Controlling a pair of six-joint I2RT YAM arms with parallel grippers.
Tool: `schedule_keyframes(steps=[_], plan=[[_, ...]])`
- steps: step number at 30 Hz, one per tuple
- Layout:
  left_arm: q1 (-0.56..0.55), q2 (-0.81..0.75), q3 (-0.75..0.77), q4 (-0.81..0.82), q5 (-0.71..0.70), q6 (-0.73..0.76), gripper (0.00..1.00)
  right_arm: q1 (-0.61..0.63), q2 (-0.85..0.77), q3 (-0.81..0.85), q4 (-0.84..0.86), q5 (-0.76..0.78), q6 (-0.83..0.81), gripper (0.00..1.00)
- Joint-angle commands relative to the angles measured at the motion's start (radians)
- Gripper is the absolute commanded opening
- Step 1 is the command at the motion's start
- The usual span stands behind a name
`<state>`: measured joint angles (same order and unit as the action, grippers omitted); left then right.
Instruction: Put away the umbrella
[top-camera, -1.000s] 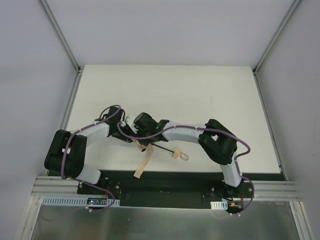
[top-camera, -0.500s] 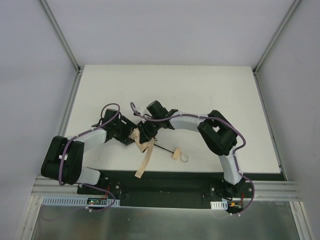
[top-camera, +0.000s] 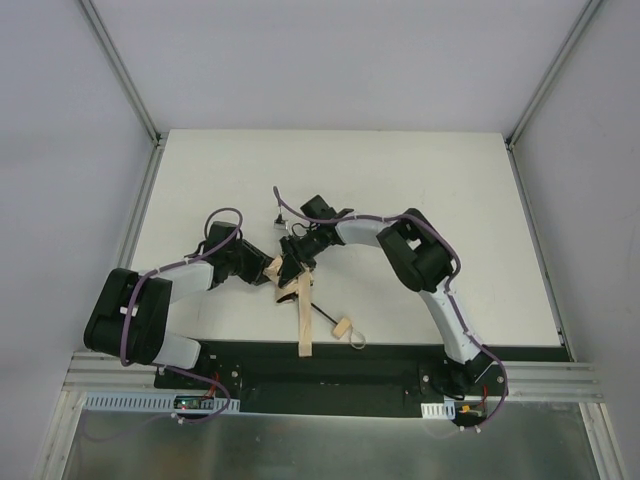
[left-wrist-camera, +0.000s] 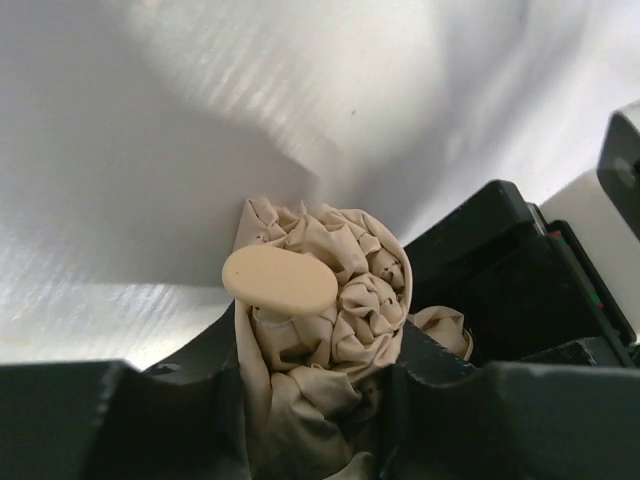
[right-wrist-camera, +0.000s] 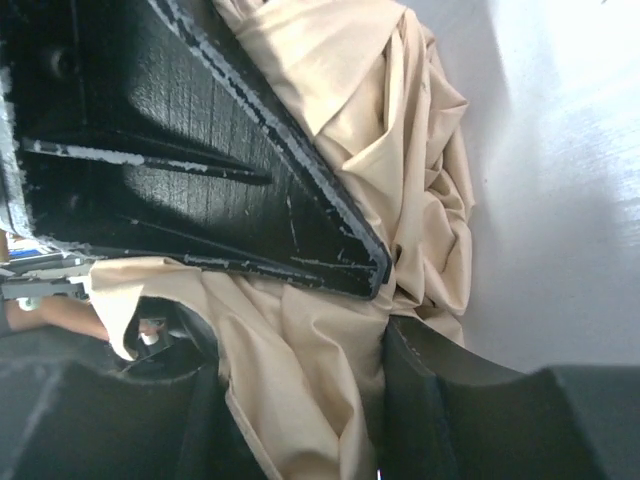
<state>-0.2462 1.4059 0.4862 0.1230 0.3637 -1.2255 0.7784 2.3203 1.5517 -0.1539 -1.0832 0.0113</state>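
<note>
The umbrella (top-camera: 284, 272) lies mid-table with its tan fabric bunched between both grippers. Its dark shaft (top-camera: 322, 314) runs toward the near edge and ends in a pale handle (top-camera: 343, 327). A tan strap (top-camera: 303, 335) trails down over the table's black front strip. My left gripper (top-camera: 262, 268) comes in from the left. In the left wrist view the left gripper (left-wrist-camera: 320, 375) is shut on the crumpled canopy (left-wrist-camera: 350, 290), beside the pale oval cap (left-wrist-camera: 280, 281). My right gripper (top-camera: 300, 252) reaches in from the right; up close the right gripper (right-wrist-camera: 300, 370) is shut on the fabric (right-wrist-camera: 310, 350).
The white table (top-camera: 400, 180) is bounded by grey walls and metal frame posts (top-camera: 120, 70). A black strip (top-camera: 390, 355) runs along the near edge. The left gripper's black finger (right-wrist-camera: 200, 150) crosses the right wrist view, close against the fabric.
The right arm has swung back and left, turning the umbrella so its handle sits nearer the front edge. The left gripper opened briefly, then closed again on the bunched fabric.
</note>
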Motion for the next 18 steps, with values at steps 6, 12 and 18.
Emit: schedule_keyframes(steps=[6, 12, 18], plan=[[-0.008, 0.073, -0.050, -0.120, -0.088, 0.103, 0.00, -0.008, -0.065, 0.100, -0.325, 0.247, -0.131, 0.29], [-0.008, 0.056, -0.026, -0.281, -0.095, 0.002, 0.00, 0.044, -0.301, 0.038, -0.286, 0.577, -0.204, 0.75], [-0.008, 0.076, 0.031, -0.358, -0.037, -0.066, 0.00, 0.177, -0.317, 0.022, -0.268, 0.790, -0.350, 0.88]])
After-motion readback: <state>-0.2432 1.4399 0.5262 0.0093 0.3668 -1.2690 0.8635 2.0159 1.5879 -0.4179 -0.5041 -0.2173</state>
